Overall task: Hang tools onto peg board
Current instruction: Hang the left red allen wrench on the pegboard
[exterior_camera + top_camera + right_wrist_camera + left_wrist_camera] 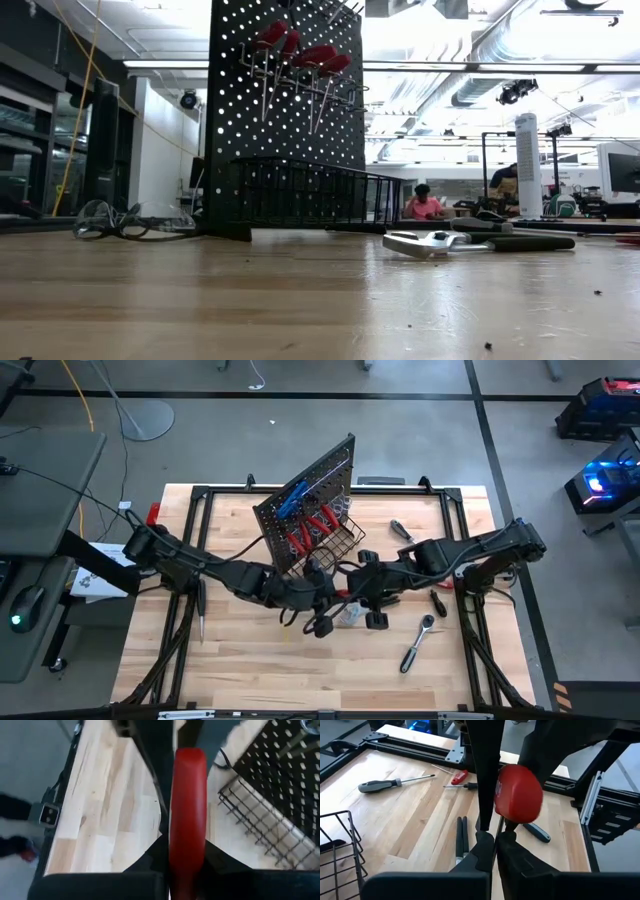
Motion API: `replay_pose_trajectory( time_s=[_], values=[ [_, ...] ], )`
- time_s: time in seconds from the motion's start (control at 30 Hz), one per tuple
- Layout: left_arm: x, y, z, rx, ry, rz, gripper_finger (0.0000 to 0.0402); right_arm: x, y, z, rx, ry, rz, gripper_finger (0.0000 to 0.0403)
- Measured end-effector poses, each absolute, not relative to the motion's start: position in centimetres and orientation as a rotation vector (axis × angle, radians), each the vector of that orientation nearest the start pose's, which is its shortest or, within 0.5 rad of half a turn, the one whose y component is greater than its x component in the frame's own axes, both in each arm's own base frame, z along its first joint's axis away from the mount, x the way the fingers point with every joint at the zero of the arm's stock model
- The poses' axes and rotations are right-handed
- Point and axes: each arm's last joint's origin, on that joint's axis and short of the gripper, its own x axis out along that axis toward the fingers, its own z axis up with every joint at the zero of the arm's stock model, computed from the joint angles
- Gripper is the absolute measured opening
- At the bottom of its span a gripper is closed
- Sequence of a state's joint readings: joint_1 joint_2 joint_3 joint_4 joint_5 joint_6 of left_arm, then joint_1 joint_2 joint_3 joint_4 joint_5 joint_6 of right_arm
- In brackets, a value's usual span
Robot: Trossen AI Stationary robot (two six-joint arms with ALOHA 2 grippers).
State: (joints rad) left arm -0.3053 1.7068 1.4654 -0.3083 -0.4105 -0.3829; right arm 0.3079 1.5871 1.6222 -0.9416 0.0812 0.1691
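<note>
Two grippers are being held close together above the wooden table (250, 660), just in front of the wire basket (335, 545): the left gripper (495, 837) is being kept clenched on the thin shaft of a red-handled screwdriver (518, 795), while the right gripper (187, 845) is starting to open around the red handle of this same tool. Behind them, the peg board (315, 485) is being kept upright in the middle of the table, with red-handled and blue-handled tools hanging on its hooks. Farther to the right, a chrome ratchet (417, 643) and a black-handled screwdriver (402, 532) are lying on the wood, close together.
</note>
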Motion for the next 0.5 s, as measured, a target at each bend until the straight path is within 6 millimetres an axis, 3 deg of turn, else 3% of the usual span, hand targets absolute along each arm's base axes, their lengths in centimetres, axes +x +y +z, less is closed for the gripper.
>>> replay_pose_trajectory(
  time_s=[0.07,0.33,0.5],
  values=[
    [37.4,-10.5,31.5,-0.192,0.494,0.184,0.0002,31.1,9.6,35.9,0.031,0.916,0.081,0.0056],
    [36.4,-10.1,31.7,-0.200,0.552,0.199,0.0000,30.2,10.0,36.0,0.094,0.960,0.070,0.0244],
    [34.4,-10.2,34.1,-0.192,0.502,0.201,0.0000,28.2,10.3,36.3,0.143,1.055,0.023,0.0275]
  ],
)
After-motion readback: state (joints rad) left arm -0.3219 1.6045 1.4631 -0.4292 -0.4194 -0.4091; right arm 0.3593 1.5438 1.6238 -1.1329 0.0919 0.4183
